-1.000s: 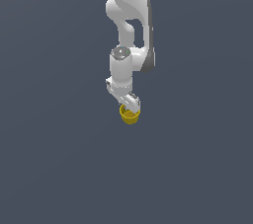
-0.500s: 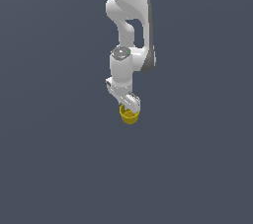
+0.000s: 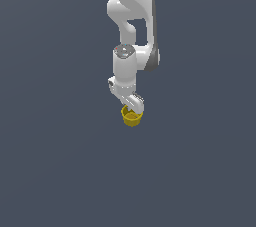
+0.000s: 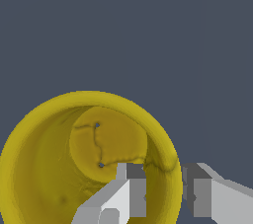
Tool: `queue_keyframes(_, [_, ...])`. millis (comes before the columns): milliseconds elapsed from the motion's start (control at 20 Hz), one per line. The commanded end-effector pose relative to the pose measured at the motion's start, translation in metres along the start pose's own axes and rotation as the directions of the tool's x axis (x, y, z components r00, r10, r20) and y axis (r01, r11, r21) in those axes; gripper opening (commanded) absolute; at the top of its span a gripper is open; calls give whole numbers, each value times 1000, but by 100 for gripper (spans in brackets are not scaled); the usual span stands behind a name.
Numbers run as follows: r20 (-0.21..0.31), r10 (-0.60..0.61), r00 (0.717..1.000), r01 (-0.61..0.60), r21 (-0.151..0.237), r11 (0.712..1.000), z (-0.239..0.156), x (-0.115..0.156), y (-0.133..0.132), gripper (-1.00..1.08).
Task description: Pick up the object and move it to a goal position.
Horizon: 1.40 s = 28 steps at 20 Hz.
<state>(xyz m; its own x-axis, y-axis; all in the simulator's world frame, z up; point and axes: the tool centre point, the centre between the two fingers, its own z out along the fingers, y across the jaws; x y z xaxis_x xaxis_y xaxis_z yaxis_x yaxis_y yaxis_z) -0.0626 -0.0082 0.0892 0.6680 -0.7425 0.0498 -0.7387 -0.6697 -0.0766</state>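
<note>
Right now you have one yellow cup (image 4: 64,168), nothing inside it, with the gripper (image 4: 165,193) clamped across its rim, one finger (image 4: 129,193) inside.

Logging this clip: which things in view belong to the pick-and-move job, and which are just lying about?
Job: yellow cup; gripper, one finger inside the cup, one outside, straddling its wall.
Lying about: nothing else visible, only a plain dark grey surface.
</note>
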Motion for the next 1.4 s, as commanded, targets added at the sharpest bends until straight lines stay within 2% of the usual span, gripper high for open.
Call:
queue_keyframes(0, [-3, 0, 1000, 0, 2, 1000, -12, 1, -9, -100])
queue_keyframes(350, [-4, 1, 1000, -1, 1, 1000, -55, 4, -41, -100])
queue_keyframes(1350, [-4, 2, 1000, -2, 0, 1000, -207, 12, -158, -100])
